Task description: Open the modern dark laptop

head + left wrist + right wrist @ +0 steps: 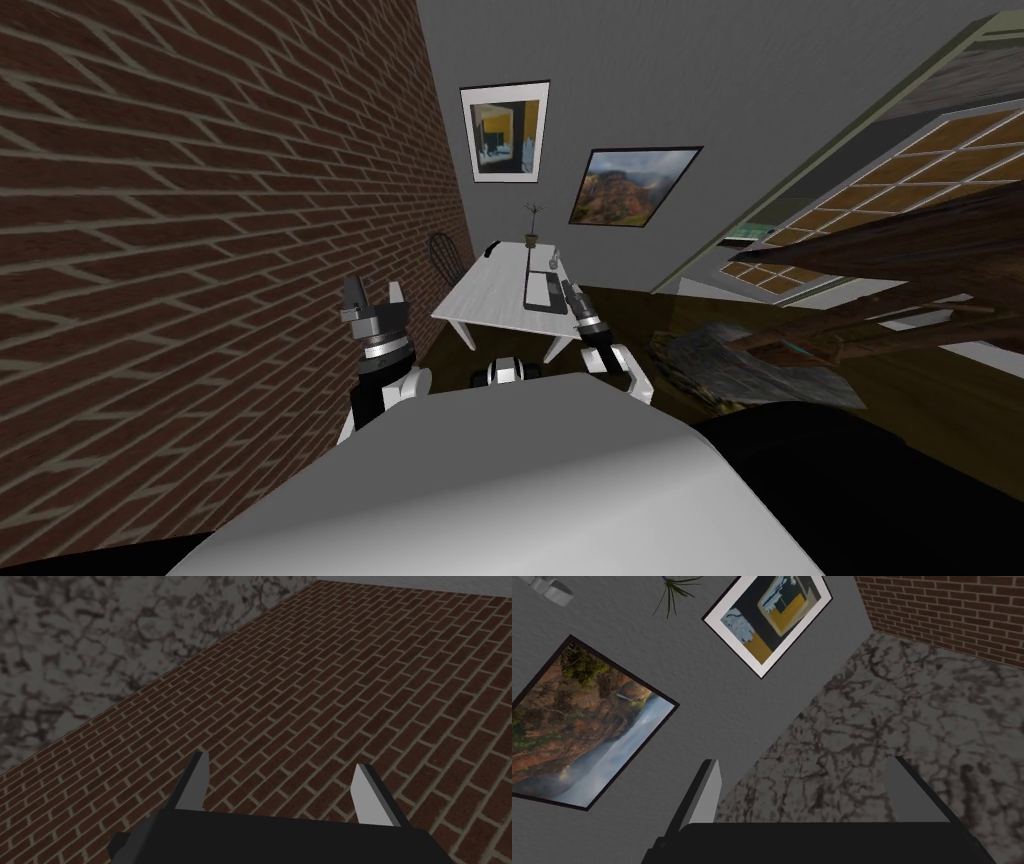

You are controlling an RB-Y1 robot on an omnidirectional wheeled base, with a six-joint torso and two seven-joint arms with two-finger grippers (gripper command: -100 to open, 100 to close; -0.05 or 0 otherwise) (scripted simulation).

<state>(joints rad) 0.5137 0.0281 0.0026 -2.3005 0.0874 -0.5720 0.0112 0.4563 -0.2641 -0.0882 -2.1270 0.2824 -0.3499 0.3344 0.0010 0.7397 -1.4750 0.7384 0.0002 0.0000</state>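
Ahead, laptop [543,290] at table [490,295] edge — right gripper [570,289] near

Side wall [200,250]: looked like rough red-brown brick with pale mortar.
Back wall [712,701]: was grey, grainy, matt.
Ceiling [75,651]: was mottled grey with stone-like veining.
Table [490,300]: looked like whitish boards, matt.
Laptop [543,290]: was dark-edged and smooth; I could not tell its material.
My left gripper [281,761]: fingers were smooth, matt grey.

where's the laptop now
Head view: the open dark laptop lies on the right side of the white rectangular table, between the small potted plant and the right end effector.
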